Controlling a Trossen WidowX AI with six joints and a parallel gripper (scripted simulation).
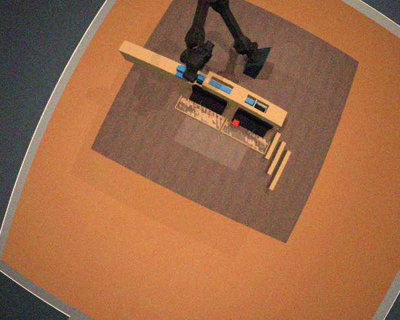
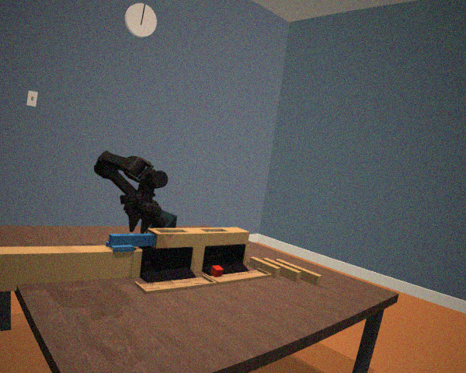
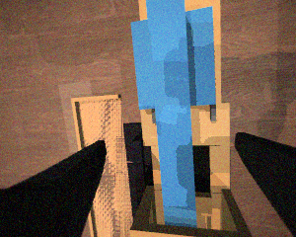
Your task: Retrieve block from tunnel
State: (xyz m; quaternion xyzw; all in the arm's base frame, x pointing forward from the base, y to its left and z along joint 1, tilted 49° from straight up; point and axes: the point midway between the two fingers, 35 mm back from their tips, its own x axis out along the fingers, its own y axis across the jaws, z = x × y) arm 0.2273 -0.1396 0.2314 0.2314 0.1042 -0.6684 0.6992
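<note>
Over the blue handle, an open tool

At upper centre of the top view, the tool (image 1: 191, 81) (image 2: 139, 231) (image 3: 170, 142) stands almost fully open, its fingers straddling the blue handle (image 1: 181, 70) (image 2: 132, 239) (image 3: 175, 163) and holding nothing. The red block (image 1: 235, 122) (image 2: 217, 270), presumably the one wanted, sits right of centre, at the dark opening beside the wooden tunnel's (image 1: 239, 93) (image 2: 196, 239) right-hand shallow tray (image 1: 244, 140) (image 2: 243, 277).

It should handle as light and stiff; opposite upright faces would make the best hold, though smooth sides might slip. The handle looks rigid, best pinched across its narrow bar. Squared pale-wood rods (image 1: 276, 157) (image 2: 279, 267) lie on the dark-grained bench (image 1: 193, 172) (image 2: 225, 305) (image 3: 49, 49).
</note>
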